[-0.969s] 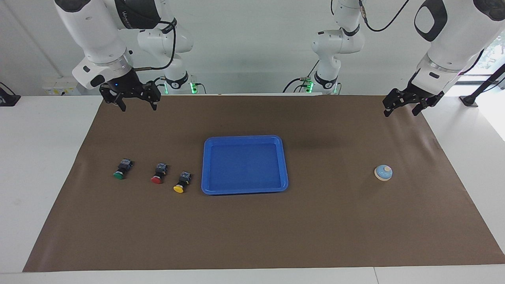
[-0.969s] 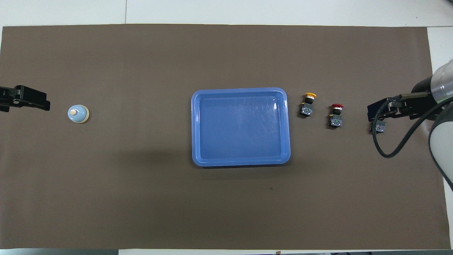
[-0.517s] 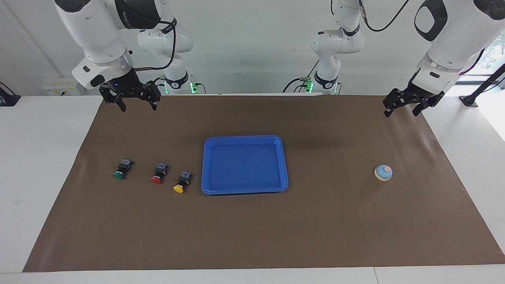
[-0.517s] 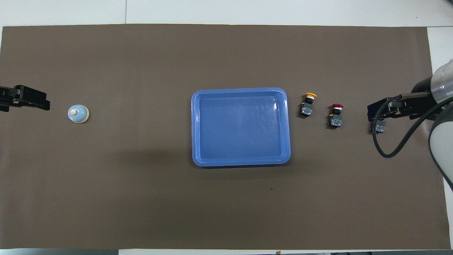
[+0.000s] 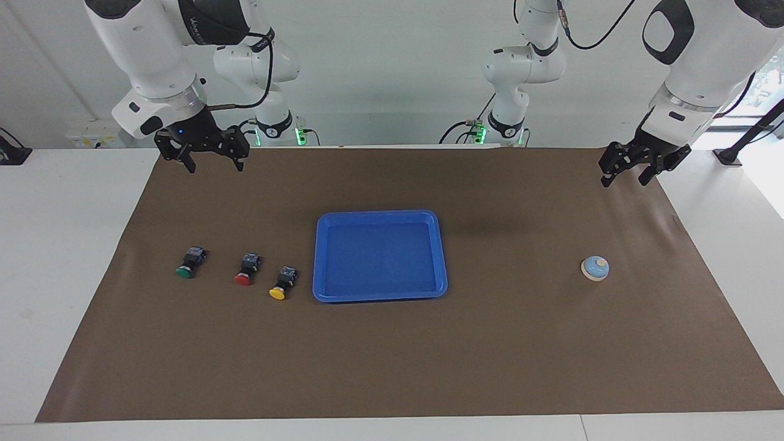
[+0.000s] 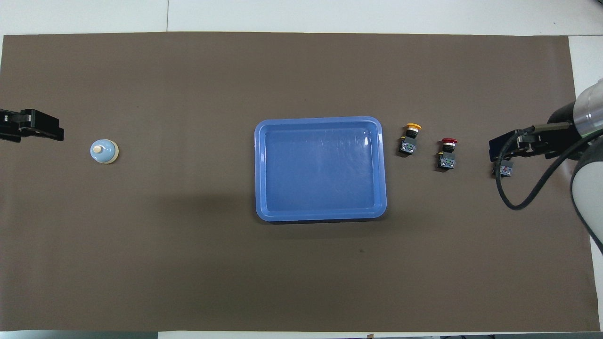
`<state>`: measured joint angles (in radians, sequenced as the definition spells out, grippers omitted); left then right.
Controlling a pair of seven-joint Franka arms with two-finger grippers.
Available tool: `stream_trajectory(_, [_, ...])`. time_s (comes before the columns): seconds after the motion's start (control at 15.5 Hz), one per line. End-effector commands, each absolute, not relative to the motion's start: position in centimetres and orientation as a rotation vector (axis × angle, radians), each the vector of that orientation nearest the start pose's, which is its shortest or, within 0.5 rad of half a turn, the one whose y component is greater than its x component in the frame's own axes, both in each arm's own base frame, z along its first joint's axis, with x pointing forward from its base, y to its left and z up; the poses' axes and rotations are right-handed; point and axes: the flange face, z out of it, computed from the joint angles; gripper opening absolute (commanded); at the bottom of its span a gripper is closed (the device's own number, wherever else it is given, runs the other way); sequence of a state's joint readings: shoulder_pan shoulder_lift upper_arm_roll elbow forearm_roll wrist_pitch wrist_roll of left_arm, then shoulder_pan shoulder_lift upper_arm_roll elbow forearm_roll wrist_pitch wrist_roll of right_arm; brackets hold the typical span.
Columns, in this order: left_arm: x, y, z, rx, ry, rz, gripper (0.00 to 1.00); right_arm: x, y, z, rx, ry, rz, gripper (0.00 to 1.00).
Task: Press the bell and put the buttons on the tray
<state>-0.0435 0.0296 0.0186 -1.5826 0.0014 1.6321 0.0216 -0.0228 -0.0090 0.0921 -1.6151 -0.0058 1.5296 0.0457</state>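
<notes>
While both open, empty end effectors [image 5: 208, 164] [image 5: 626, 177] hang over it, brown matting [image 5: 392, 367] covers the white table [image 5: 61, 245].

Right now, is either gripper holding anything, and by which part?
Nothing is held. The left gripper and right gripper hang open in the air; the buttons and bell lie untouched on the mat.

My facing camera sat high across the bench [image 5: 73, 257], looking back at both arms. My overhead camera looked steeply down from their end; both covered the same brown mat [image 5: 490, 343], half a turn apart.
</notes>
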Motion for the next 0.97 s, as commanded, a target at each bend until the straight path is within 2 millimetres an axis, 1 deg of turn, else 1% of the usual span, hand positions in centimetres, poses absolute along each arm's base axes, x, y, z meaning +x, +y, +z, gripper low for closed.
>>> stream_trajectory(0.0, [56.4,-0.4,59.1,-3.125,0.053,-0.048,0.0,53.9,3.3,60.7,-3.132,-0.062,0.121,1.0])
stream_trajectory(0.06, [56.8,0.6,58.3,-3.125,0.027,-0.062,0.0,53.9,3.3,60.7,-3.132,-0.065,0.121,1.0])
stream_trajectory(0.19, [58.0,1.7,55.5,-3.124,0.005,-0.057,0.0,53.9,3.3,60.7,-3.132,-0.065,0.121,1.0])
stream_trajectory(0.32, [59.6,2.9,51.7,-3.123,-0.02,-0.049,0.0,53.9,3.3,60.7,-3.132,-0.065,0.121,1.0])
stream_trajectory(0.39, [60.5,3.9,49.8,-3.122,-0.035,-0.044,0.0,53.9,3.3,60.7,-3.132,-0.062,0.121,1.0])
stream_trajectory(0.45, [61.4,4.2,48.0,-3.122,-0.042,-0.049,0.0,53.9,3.3,60.7,-3.132,-0.065,0.121,1.0])
stream_trajectory(0.58, [62.6,4.3,45.3,-3.119,-0.042,-0.08,0.0,53.9,3.3,60.7,-3.132,-0.065,0.121,1.0])
stream_trajectory(0.71, [61.9,5.6,42.3,-3.117,-0.071,-0.108,0.0,53.9,3.3,60.7,-3.132,-0.065,0.121,1.0])
stream_trajectory(0.84, [61.7,5.7,40.4,-3.117,-0.072,-0.113,0.0,53.9,3.3,60.7,-3.132,-0.065,0.121,1.0])
stream_trajectory(0.9, [61.8,5.8,39.2,-3.116,-0.066,-0.096,0.0,53.9,3.3,60.7,-3.132,-0.065,0.121,1.0])
